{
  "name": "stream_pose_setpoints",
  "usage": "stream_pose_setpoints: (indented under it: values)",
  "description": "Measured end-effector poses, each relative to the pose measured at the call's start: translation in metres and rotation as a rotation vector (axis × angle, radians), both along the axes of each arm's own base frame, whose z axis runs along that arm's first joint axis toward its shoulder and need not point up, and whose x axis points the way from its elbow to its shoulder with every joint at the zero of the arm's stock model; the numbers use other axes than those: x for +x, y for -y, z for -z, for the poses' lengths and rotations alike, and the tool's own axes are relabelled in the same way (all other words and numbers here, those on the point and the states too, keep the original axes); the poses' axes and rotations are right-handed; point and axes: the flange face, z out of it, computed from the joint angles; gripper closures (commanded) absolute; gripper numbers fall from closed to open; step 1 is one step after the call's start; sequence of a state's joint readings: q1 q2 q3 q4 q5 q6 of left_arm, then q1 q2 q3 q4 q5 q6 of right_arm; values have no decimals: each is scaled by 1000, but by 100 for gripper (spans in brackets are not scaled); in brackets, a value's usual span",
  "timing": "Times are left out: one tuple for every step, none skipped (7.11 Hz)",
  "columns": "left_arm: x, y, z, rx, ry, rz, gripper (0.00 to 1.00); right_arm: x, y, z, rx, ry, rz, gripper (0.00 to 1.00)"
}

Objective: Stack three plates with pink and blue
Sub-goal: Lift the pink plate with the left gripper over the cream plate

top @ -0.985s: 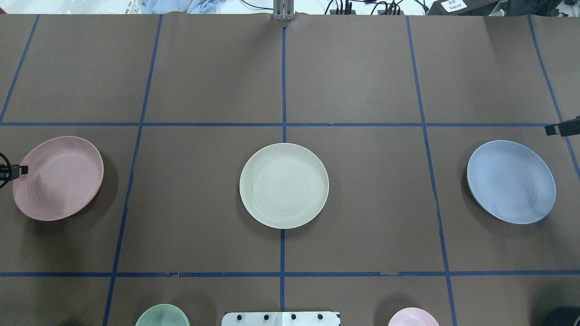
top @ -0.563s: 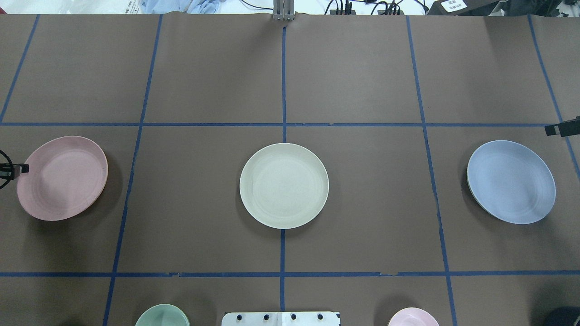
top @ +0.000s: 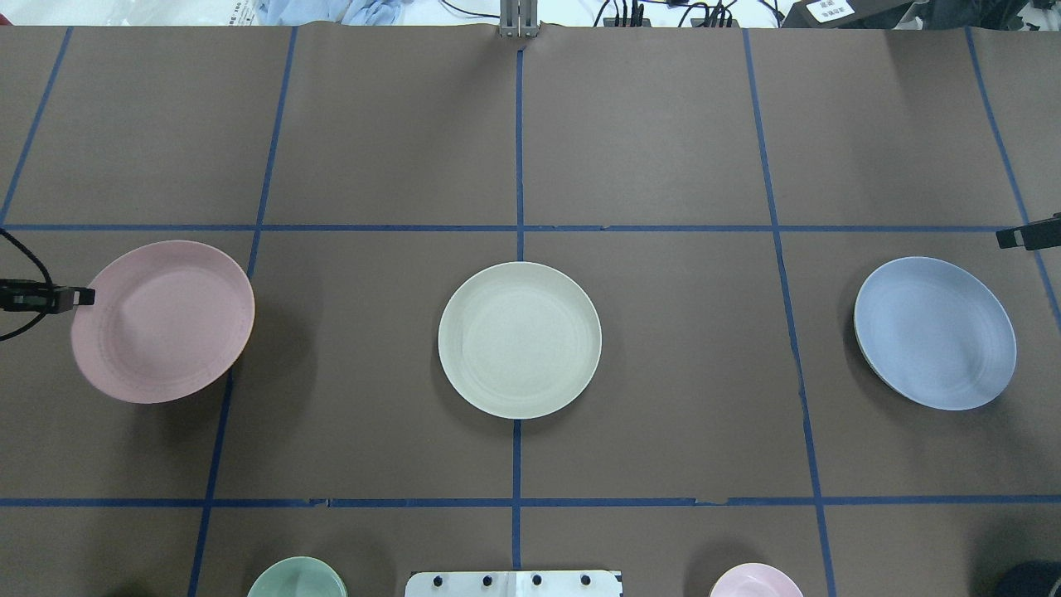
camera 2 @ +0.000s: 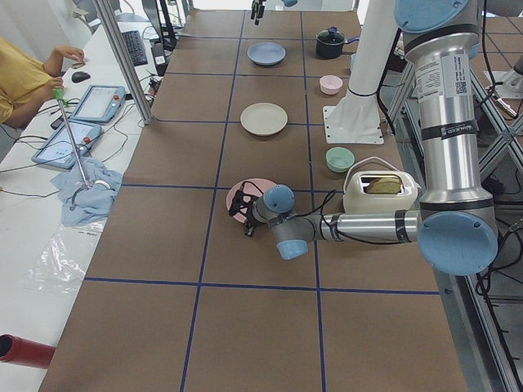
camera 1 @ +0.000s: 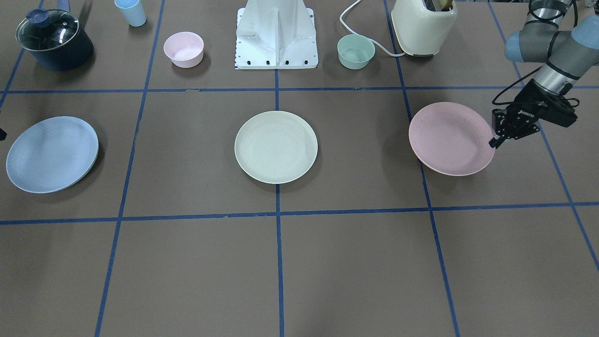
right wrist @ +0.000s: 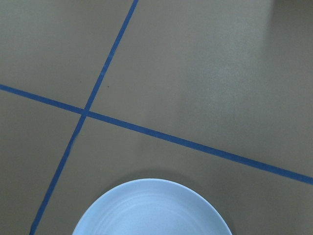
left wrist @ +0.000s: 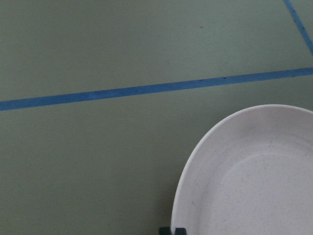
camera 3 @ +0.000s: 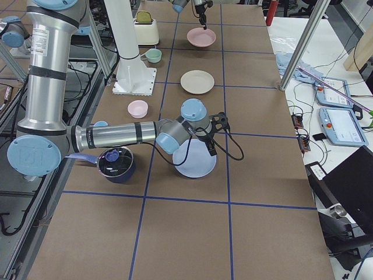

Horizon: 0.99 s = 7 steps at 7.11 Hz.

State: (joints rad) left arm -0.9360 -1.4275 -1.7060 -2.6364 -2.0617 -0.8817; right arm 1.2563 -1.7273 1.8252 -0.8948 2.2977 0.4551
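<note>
The left gripper is closed narrow on the rim of the pink plate and holds it by the edge; the plate stretches out in front of the fingertips, and its shadow falls apart from it on the table, so it seems to be raised a little. Farther out past the far rim of this plate lies the cream plate, flat on one of the blue tape lines, and farther again in the same direction the blue plate. The right gripper shows only as a dark tip near this blue plate, not touching it, and it is wide open. The table is covered with dull brown paper, and the tape divides it in large rectangles. Toward the robot's base from the left gripper stand a cream toaster with a white cable and a small mint bowl. All three plates are round, shallow and matte, with faint rings inside. At the far side of the table, a person in yellow sits at a white desk.
</note>
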Motion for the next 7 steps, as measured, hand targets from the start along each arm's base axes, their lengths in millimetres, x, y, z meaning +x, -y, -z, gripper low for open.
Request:
stream_pose_setpoints:
  values:
    - [16, 17, 64, -36, -12, 11, 100, 0, 0, 0, 0, 1, 0, 0]
    - [42, 29, 124, -88, -34, 32, 100, 0, 0, 0, 0, 1, 1, 0]
    - [81, 30, 167, -130, -49, 47, 100, 0, 0, 0, 0, 1, 1, 0]
    - [125, 25, 202, -164, -58, 58, 100, 0, 0, 0, 0, 1, 0, 0]
    - [167, 14, 232, -198, -65, 64, 100, 0, 0, 0, -1, 1, 1, 0]
    - [200, 0, 255, -225, -77, 62, 100, 0, 0, 0, -1, 1, 1, 0]
    - [226, -13, 271, -247, -94, 55, 100, 0, 0, 0, -1, 1, 1, 0]
